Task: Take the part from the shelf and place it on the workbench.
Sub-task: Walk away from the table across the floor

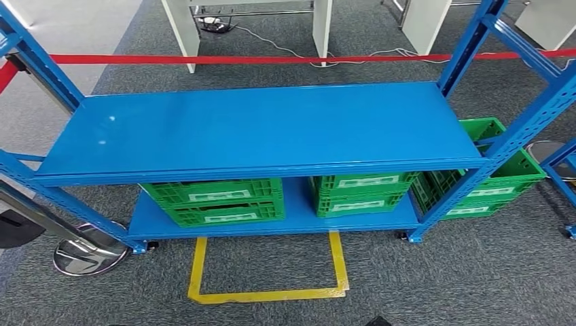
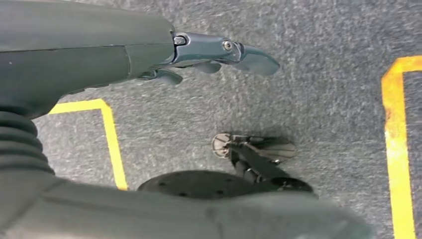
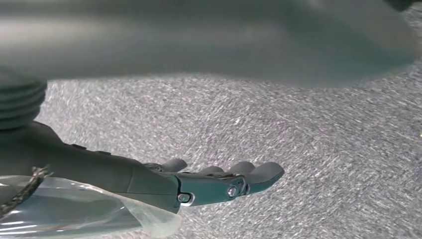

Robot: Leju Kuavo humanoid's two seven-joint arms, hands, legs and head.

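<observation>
The left hand (image 2: 199, 52) hangs over the grey carpet floor (image 2: 318, 99) with its dark fingers stretched out nearly straight and nothing in them. Yellow tape lines (image 2: 112, 139) run across the carpet beneath it.

The right hand (image 3: 209, 181) also hangs over the carpet, its fingers extended side by side. A sheet of clear, crinkled plastic film (image 3: 74, 214) lies against the hand near its base, with a bit of braided cord (image 3: 25, 189) beside it. The hand does not grip this film.

In the head view, a yellow tape square outline (image 1: 268, 295) is marked on the carpet just in front of the blue metal shelf rack (image 1: 258, 129). A shiny round metal stand base (image 1: 88, 255) sits by the rack's front left foot. On the rack's lower board (image 1: 299, 221) stand two stacks of green plastic crates with white labels, one on the left (image 1: 214, 200) and one on the right (image 1: 363, 193). More green crates (image 1: 499, 180) stand on the floor at the rack's right end.

Beyond the rack a red barrier tape (image 1: 272, 59) stretches across. Farther off are the white legs of a desk (image 1: 183, 30) and a pale cable (image 1: 285, 47) on the carpet.
</observation>
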